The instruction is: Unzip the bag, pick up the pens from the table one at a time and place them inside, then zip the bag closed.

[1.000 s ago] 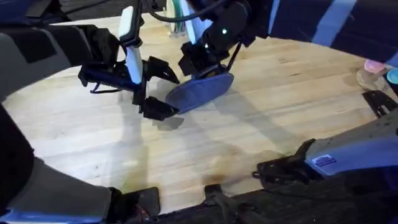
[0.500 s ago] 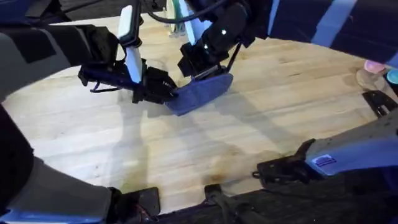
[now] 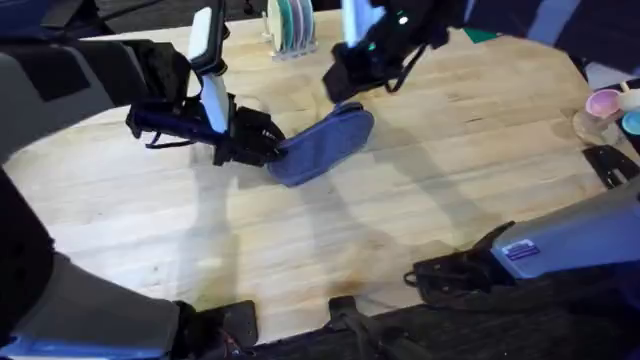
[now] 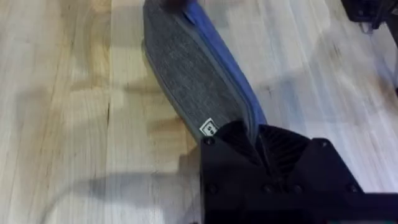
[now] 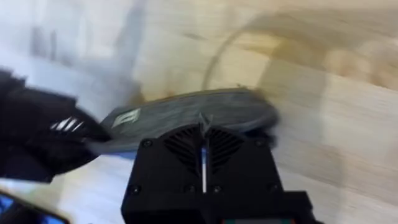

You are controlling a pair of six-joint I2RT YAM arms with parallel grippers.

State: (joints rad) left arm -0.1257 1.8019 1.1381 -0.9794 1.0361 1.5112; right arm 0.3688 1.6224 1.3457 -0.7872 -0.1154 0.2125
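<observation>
So the bag [image 3: 322,146] is held up above the table [image 3: 420,210] with its long axis on a diagonal: near end toward the left arm, far end angling away toward the right arm. In the left wrist view the bag [image 4: 196,74] runs straight out from the fingers, grey fabric side up with a blue edge along one side and a small white label close to the fingertips.

The left gripper [image 3: 268,146] has that near end pinched. Its black fingers [image 4: 239,140] are closed down narrow on the fabric edge, and the bag looks lifted and tilted rather than flat.

The right gripper [image 3: 350,85] is just past the far end of the bag, above it. In the right wrist view the bag [image 5: 193,115] sits right in front of the fingers, with what looks like a little zipper tab right at the fingertips. It's blurry, so I honestly can't tell if those fingers are closed on it or gapped.

Other stuff around: a rack of plates [image 3: 291,22] at the far table edge beyond the right gripper, and a pink bowl [image 3: 603,103] off at the right edge, well apart from the bag. Between the fingers and the bag the wood is bare.
</observation>
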